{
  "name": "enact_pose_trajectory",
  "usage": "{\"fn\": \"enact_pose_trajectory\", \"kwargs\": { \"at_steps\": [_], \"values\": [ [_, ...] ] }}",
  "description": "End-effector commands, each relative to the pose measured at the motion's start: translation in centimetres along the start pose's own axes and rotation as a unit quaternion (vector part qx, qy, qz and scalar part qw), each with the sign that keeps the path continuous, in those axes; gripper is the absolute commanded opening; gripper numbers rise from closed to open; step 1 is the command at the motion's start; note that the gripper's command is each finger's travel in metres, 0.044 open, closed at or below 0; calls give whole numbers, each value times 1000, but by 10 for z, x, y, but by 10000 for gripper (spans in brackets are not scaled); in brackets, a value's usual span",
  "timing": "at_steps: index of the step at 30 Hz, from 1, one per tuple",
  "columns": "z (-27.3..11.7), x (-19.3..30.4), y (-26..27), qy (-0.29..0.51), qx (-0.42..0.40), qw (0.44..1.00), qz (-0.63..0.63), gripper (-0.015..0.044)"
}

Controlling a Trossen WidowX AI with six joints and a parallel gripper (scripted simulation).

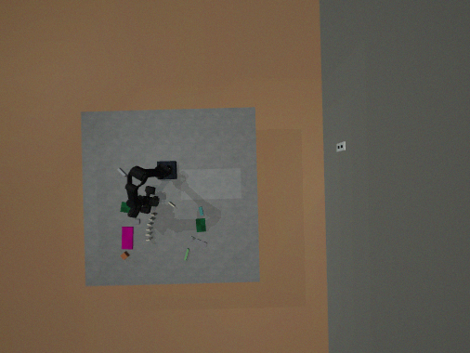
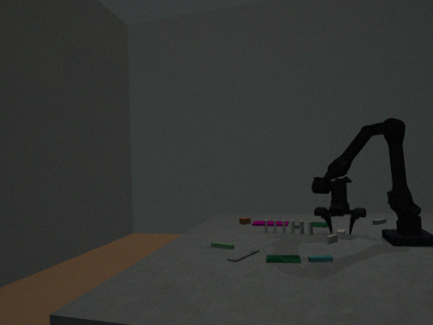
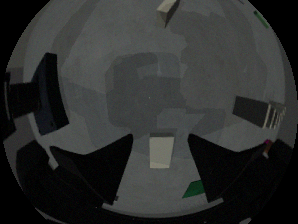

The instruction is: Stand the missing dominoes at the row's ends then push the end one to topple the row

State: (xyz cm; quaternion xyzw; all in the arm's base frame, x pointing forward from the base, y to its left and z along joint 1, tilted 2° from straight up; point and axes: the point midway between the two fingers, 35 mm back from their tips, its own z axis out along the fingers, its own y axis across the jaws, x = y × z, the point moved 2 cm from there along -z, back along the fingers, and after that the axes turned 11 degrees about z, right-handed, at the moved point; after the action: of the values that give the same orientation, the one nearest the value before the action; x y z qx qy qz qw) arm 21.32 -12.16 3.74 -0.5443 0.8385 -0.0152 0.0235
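Several cream dominoes (image 1: 149, 230) (image 2: 293, 227) (image 3: 270, 116) stand upright in a spaced row; in the wrist view they are at the right edge. One loose cream domino (image 2: 341, 231) (image 3: 161, 151) lies flat on the table, near the robot-base end of the row. My gripper (image 2: 341, 233) (image 3: 161, 138) points down over it and is open, with a finger on each side and a visible gap to both. A second loose cream domino (image 1: 172, 204) (image 2: 332, 239) (image 3: 167, 11) lies nearby, outside the fingers. The arm hides the first loose domino in the overhead view.
A magenta plate (image 1: 127, 238) (image 2: 270, 223) and an orange block (image 1: 125, 255) (image 2: 245, 221) lie beside the row. A green piece (image 1: 124, 207) (image 3: 195, 189) is near the gripper. Across the row lie another green piece (image 1: 201, 225), a teal block (image 1: 201, 211) and a light green block (image 1: 187, 254).
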Motion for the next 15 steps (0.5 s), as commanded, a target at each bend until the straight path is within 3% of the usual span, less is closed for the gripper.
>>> {"fn": "enact_pose_trajectory", "kwargs": {
  "at_steps": [1,6,15],
  "values": [
    [1,0,0,-2,0,1000,-2,230],
    [1,0,0,-2,0,1000,-2,107],
    [1,0,0,-2,0,1000,-2,107]
  ]
}}
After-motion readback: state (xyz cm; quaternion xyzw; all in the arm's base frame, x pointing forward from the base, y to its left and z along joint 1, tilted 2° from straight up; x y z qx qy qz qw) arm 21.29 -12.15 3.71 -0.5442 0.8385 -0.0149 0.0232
